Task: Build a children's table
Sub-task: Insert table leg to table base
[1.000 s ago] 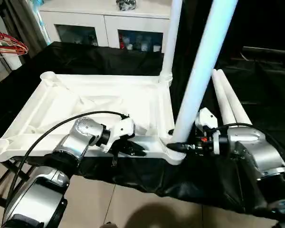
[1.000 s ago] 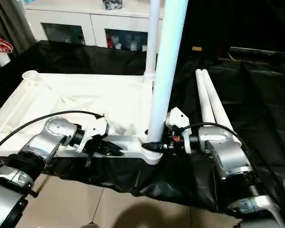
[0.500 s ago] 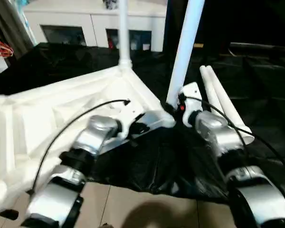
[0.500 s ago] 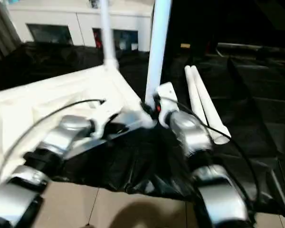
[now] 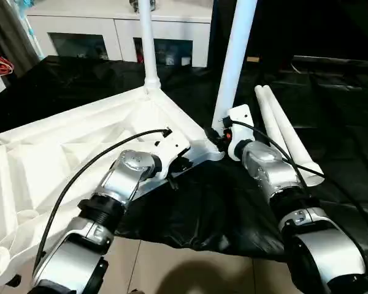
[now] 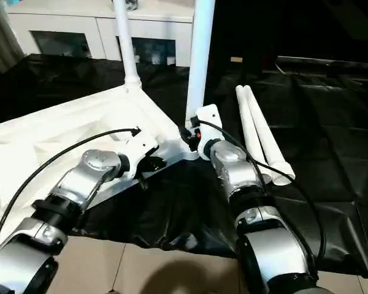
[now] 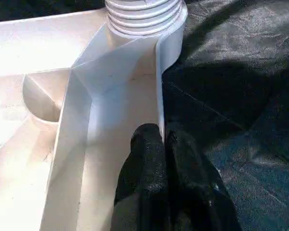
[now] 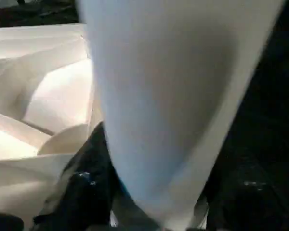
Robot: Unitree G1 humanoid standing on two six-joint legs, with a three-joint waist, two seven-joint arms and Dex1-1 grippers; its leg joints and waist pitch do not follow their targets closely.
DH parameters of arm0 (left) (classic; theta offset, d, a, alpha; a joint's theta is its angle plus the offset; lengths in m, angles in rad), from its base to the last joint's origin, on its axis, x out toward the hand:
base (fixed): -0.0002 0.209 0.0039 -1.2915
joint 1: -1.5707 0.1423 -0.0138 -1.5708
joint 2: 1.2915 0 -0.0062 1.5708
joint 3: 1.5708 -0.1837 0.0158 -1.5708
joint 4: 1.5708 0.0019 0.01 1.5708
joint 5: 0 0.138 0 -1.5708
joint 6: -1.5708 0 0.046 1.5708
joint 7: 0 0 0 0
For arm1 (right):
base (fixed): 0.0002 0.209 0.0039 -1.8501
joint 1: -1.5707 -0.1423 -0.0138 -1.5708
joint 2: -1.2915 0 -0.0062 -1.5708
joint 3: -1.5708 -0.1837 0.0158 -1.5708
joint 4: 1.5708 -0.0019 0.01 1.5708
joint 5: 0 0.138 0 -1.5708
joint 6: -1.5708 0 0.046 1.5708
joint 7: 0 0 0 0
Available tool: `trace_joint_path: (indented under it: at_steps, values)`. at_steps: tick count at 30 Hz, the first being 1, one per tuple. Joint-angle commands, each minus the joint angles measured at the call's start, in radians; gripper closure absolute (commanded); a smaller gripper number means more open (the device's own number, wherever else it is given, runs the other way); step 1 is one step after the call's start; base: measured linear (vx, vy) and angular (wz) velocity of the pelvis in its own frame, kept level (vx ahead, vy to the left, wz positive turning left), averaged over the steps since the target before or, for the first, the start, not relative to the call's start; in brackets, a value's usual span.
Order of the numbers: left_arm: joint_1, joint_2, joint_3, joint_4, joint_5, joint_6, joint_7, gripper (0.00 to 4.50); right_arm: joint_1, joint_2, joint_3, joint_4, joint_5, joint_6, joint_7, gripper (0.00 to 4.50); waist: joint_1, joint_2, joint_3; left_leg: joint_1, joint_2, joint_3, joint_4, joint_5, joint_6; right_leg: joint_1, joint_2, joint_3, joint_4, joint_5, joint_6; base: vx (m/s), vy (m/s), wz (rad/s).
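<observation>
top: table top (image 5: 80, 144) lies underside up on the black cloth (image 5: 331, 92), left half of the head view, ribs showing.
legs fitted: far leg (image 5: 147, 43) upright in its socket, upper centre; near leg (image 5: 233, 61) upright at the near corner socket (image 5: 211, 150), centre of frame.
legs spare: two loose legs (image 5: 282, 131) side by side on the cloth, right of centre.
left gripper (image 7: 166, 144): fingers pinched shut on the thin rim wall of the top, just short of the ribbed corner socket.
right gripper (image 5: 224, 136): fingers around the base of the near leg; wrist view shows the leg between dark fingers.
step, my read: seating the near leg.
how to do well: keep the leg square to the socket, press straight along its axis, hold the rim pinch so the top doesn't slide or pivot.
risk: off-axis force could cock the leg or tip the top off the cloth edge at lower left.
</observation>
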Motion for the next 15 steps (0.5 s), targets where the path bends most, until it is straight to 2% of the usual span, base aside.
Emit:
trace_joint_path:
  at_steps: [1, 4, 9, 11, 15]
  values:
    - [-0.018, 0.005, -0.016, -0.059, 0.003, -0.038, -0.032, 4.50, 0.031, 0.027, 0.015, 0.067, 0.007, 0.042, 0.036, 1.63, 0.006, 0.004, -0.064, -0.008, 0.004, 0.005, -0.071, -0.148, 0.040, 0.065, -0.039, 0.026, -0.059, -0.094, -0.256, 0.000, 0.000, 0.00]
    - [-0.015, 0.020, -0.018, -0.064, -0.002, -0.044, -0.053, 4.50, 0.033, 0.018, 0.008, 0.042, 0.023, 0.034, 0.081, 1.48, 0.006, 0.005, -0.064, -0.008, 0.004, 0.006, -0.069, -0.135, 0.052, 0.066, -0.038, 0.025, -0.055, -0.044, -0.273, 0.000, 0.000, 0.00]
    - [-0.014, 0.047, -0.029, -0.059, -0.004, -0.073, -0.094, 4.50, 0.043, -0.013, 0.013, -0.008, 0.015, 0.017, 0.135, 1.06, 0.010, 0.004, -0.063, -0.003, 0.006, 0.007, -0.070, -0.151, 0.053, 0.064, -0.039, 0.027, -0.058, -0.069, -0.278, 0.000, 0.000, 0.00]
    - [-0.013, 0.065, -0.036, -0.052, -0.012, -0.106, -0.137, 4.50, 0.061, -0.041, 0.025, -0.053, 0.017, 0.012, 0.199, 0.81, 0.015, 0.005, -0.066, -0.003, 0.006, 0.008, -0.067, -0.134, 0.058, 0.065, -0.039, 0.027, -0.053, -0.033, -0.283, 0.000, 0.000, 0.00]
    - [-0.006, 0.086, -0.043, -0.052, -0.045, -0.173, -0.240, 4.50, 0.109, -0.093, 0.062, -0.132, 0.013, 0.019, 0.311, 0.81, 0.026, 0.004, -0.070, -0.006, 0.006, 0.009, -0.061, -0.088, 0.082, 0.068, -0.037, 0.024, -0.044, 0.038, -0.295, 0.000, 0.000, 0.00]
